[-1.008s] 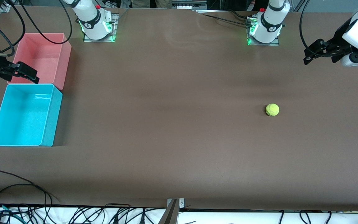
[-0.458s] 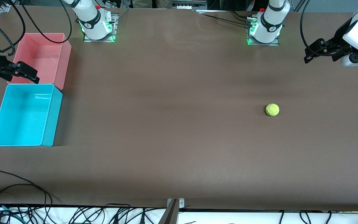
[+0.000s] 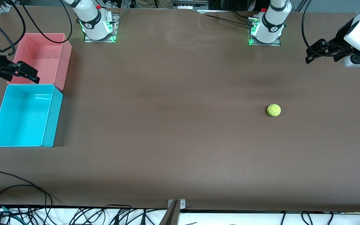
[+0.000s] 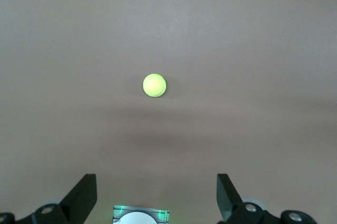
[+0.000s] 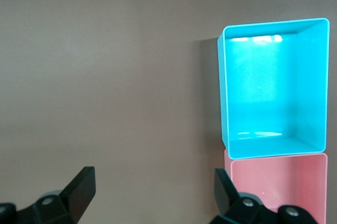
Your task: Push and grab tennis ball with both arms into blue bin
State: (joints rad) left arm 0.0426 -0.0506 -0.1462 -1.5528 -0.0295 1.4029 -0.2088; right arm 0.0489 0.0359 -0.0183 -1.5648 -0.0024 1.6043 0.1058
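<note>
The tennis ball, right of center, looks light, fuzzy and will probably roll, so I'd pinch across its middle. My left tool, upper right, and right tool, over the pink bin at upper left, both sit wide open, empty.

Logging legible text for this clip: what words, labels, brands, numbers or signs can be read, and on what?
No text can be read with certainty.
Right arm's base: a black band with small white lettering, too small to read.
Left arm's base: a similar band with a round emblem, too small to read.
Tennis ball: a dark mark, not legible as letters.
Blue bin and pink bin: no labels visible.
</note>
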